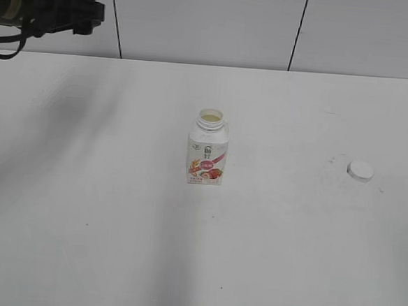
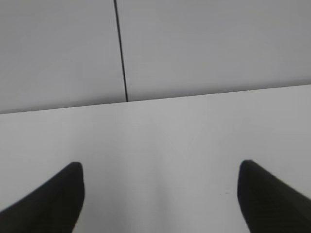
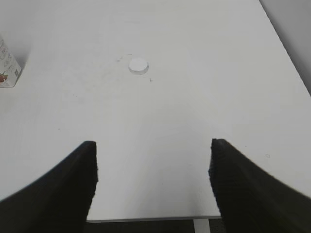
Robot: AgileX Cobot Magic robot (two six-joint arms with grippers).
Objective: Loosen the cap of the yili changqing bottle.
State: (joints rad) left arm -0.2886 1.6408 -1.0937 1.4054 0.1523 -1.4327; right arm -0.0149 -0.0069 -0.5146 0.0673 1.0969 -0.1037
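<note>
The yili changqing bottle (image 1: 208,150) stands upright in the middle of the white table with its neck open and pale liquid showing inside. Its lower corner shows at the left edge of the right wrist view (image 3: 7,68). The white cap (image 1: 360,170) lies flat on the table to the right, apart from the bottle, and also shows in the right wrist view (image 3: 138,65). My left gripper (image 2: 160,189) is open and empty, raised at the far left (image 1: 67,9). My right gripper (image 3: 153,165) is open and empty near the table's front edge, well short of the cap.
The white table (image 1: 115,224) runs to a grey panelled wall (image 1: 199,19) at the back. Its front edge (image 3: 150,217) and right edge show in the right wrist view. Faint scuff marks lie near the cap.
</note>
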